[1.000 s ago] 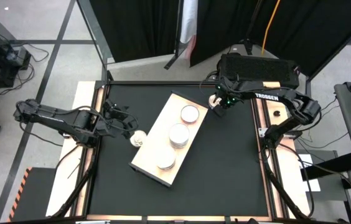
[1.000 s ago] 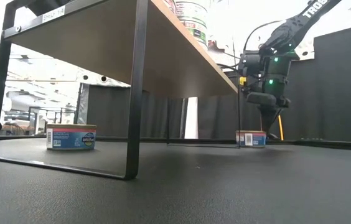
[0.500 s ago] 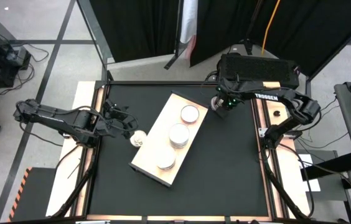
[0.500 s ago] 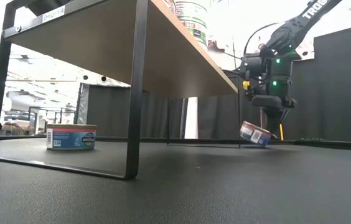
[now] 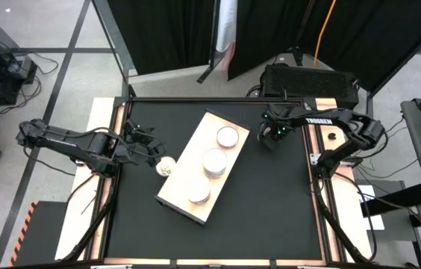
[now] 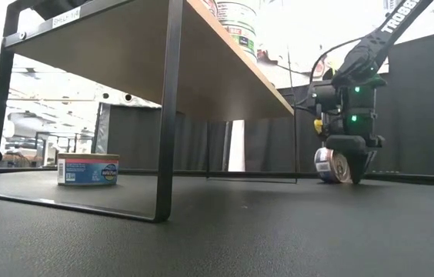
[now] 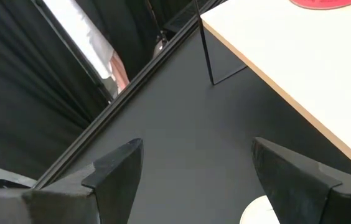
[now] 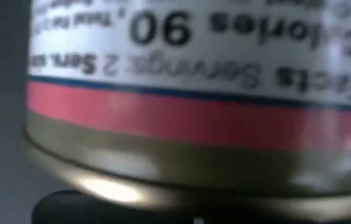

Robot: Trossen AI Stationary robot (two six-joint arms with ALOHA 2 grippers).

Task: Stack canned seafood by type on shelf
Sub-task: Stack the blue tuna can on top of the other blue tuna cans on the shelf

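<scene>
Right gripper (image 5: 269, 140): near the table's far right corner, just off the shelf's far end, clamped on a tin (image 6: 334, 165) tipped on edge, its round face showing in the low view, low over the tabletop.
Held tin, right wrist view: label fills the picture (image 8: 194, 99).
Left gripper (image 5: 158, 153): at the table's left edge, fingers apart, a loose tin (image 5: 166, 167) just beside it, against the shelf's long left side.
Shelf (image 5: 188, 205): lies diagonally mid-table, carrying three groups of tins (image 5: 214, 161) in a row.
</scene>
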